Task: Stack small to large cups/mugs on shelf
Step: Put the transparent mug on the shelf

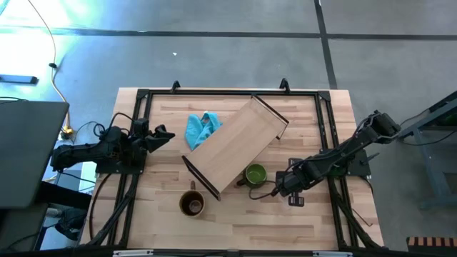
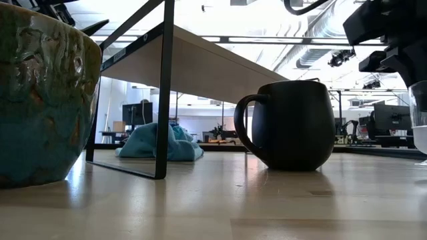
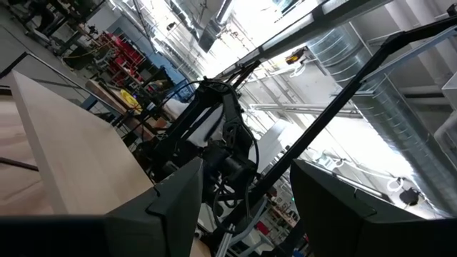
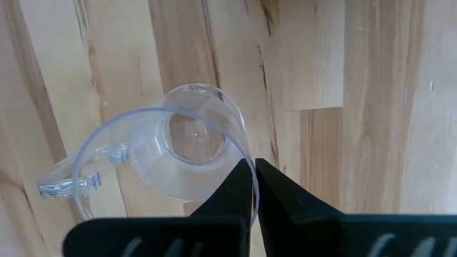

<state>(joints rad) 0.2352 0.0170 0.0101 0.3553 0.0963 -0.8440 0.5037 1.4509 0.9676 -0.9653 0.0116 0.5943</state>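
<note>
The clear glass cup [image 4: 187,146] with a small handle [image 4: 64,182] sits upright, mouth up, in my right gripper [image 4: 255,178], which is shut on it near the table's near right [image 1: 280,190]. The green mug [image 1: 255,174] stands on its base just left of it and looks dark in the low view [image 2: 293,123]. The brown mug [image 1: 192,204] stands near the front edge. The shelf [image 1: 235,146] lies diagonally across the table, resting on its black end frames [image 2: 163,87]. My left gripper [image 1: 161,135] waits open at the left rail, touching nothing. My right gripper pinches the glass cup's rim [image 4: 235,143] on the side away from the handle, one finger inside the cup and one outside. The fingers come from above, pointing down. The cup hangs upright below them; in the low view its base [image 2: 420,150] seems slightly above the tabletop.
A crumpled blue cloth [image 1: 202,128] lies behind the shelf's left half. Black rails [image 1: 228,93] frame the tabletop. Bare wood lies between the brown mug and the green mug, and to the right of the shelf.
</note>
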